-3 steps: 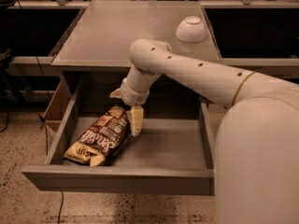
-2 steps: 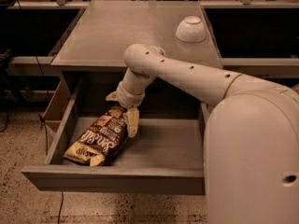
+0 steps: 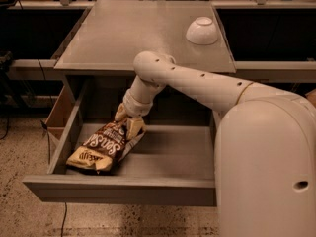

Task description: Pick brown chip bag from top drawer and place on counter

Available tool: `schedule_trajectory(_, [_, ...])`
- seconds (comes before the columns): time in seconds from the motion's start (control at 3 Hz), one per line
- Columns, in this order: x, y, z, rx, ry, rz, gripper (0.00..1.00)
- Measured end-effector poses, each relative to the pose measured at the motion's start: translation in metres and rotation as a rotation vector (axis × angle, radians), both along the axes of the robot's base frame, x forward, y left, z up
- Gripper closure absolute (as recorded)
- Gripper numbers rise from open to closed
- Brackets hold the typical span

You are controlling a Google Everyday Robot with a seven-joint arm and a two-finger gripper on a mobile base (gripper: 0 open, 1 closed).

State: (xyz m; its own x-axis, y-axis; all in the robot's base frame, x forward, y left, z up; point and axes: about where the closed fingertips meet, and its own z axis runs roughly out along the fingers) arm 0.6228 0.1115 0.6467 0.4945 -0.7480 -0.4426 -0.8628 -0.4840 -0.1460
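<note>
The brown chip bag [image 3: 98,149] lies in the left part of the top drawer [image 3: 173,159], which stands pulled out. Its tan end points to the drawer's front left and its upper end lies under my gripper. My gripper [image 3: 127,121] reaches down into the drawer from the white arm and sits at the bag's upper right end. It is half open and closing, with one tan finger [image 3: 134,128] on the bag's right side and the other on its left. The grey counter [image 3: 138,33] is above the drawer.
A white bowl [image 3: 202,30] sits upside down at the counter's back right. A brown cardboard box [image 3: 60,113] stands on the floor left of the drawer. My white arm's bulky body [image 3: 266,167] fills the right foreground. Dark shelving runs behind the counter.
My gripper has moved left and down onto the bag's upper end. The bag has lifted on its right side.
</note>
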Motion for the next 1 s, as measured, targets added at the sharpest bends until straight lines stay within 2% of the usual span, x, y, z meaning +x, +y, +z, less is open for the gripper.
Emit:
schedule_trajectory(0.33, [-0.001, 0.002, 0.009, 0.017, -0.009, -0.007, 0.72])
schedule_trajectory(0.67, [-0.008, -0.003, 0.052, 0.05, -0.039, -0.04, 0.95])
schedule_trajectory(1.0, [-0.02, -0.009, 0.112, 0.081, -0.101, -0.061, 1.0])
